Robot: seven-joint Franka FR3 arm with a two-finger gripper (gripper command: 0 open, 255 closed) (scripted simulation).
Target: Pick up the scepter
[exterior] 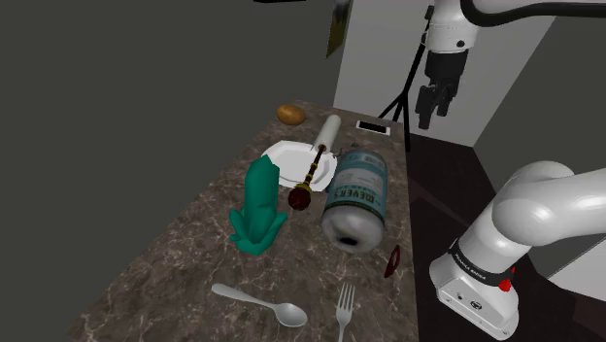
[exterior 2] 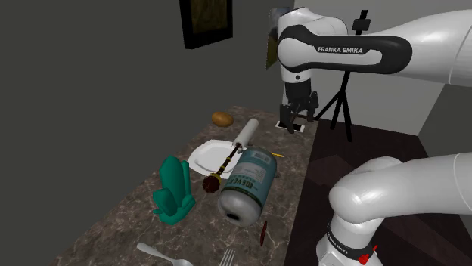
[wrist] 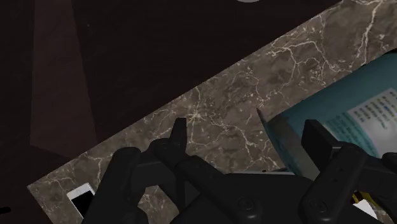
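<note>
Tabletop carries 11 things, 1 of each kind: 1 scepter, 1 white plate, 1 teal figurine, 1 big can w/ teal label, 1 spoon, 1 fork, 1 brown lump, 1 white cylinder, 1 phone, 1 small dark-red obj, 1 thin yellow obj. Cutlery = 2 pcs.

The white arm arches up high and over, and the black gripper hangs pointing down, its two fingers spread apart, clasping nothing.

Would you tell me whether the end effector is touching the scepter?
Apart. The shoulder view shows the end effector hanging open above the far end of the counter, well clear of the scepter.
</note>
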